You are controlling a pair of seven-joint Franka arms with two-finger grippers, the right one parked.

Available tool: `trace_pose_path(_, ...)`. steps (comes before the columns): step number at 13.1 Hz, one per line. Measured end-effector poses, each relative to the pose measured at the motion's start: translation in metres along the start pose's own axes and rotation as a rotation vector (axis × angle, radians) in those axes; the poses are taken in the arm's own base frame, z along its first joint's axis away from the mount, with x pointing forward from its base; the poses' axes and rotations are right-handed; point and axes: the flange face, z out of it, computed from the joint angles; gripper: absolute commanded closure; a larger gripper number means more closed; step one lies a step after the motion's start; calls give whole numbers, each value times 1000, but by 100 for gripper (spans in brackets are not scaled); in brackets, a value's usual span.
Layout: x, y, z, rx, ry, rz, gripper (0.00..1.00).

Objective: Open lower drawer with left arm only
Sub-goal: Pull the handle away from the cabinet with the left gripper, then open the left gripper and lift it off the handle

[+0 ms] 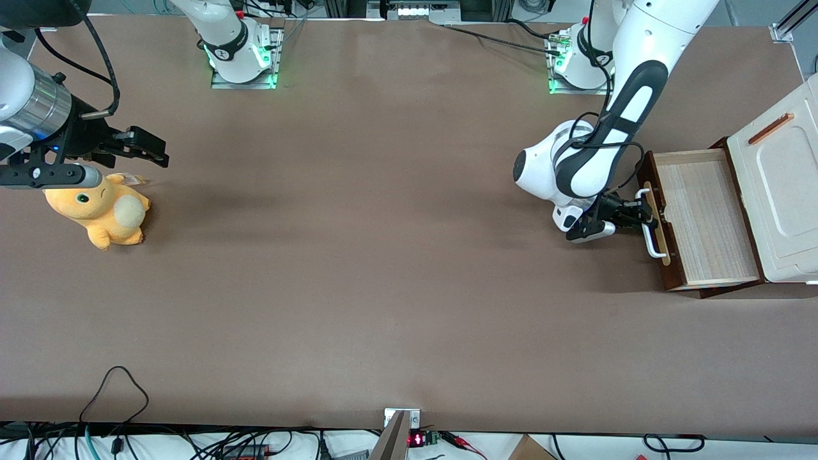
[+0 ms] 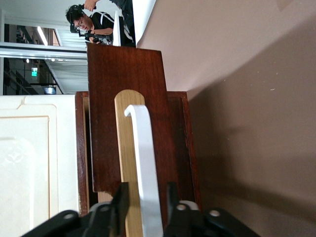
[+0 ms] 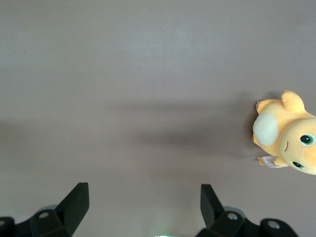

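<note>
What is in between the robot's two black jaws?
The white bar handle of the lower drawer sits between the gripper jaws, as the left wrist view shows.

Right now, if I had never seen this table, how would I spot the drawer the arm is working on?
Look toward the working arm's end of the brown table, where a cream-white cabinet stands. The lower drawer juts out of it, pulled open, showing its light wood inside. It alone has a dark brown front with a white bar handle, and the left arm's gripper has a finger on each side of that handle.
</note>
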Motion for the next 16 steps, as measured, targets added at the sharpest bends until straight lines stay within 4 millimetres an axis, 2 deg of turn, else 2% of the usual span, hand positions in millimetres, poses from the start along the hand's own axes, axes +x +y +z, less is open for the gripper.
trace_pose_path(4, 8, -8, -1, -20, -14, -26, 0)
trace_pose_path(6, 23, -26, -13, -125, -107, -107, 0)
trace_pose_path(7, 34, -43, -23, -193, -136, -133, 0)
trace_pose_path(9, 50, -95, -42, -333, -199, -165, 0)
trace_pose_path(11, 58, -163, -61, -499, -242, -207, 0)
trace_pose_path(13, 56, -224, -70, -638, -252, -240, 0)
trace_pose_path(16, 43, -296, -71, -883, -268, -291, 0)
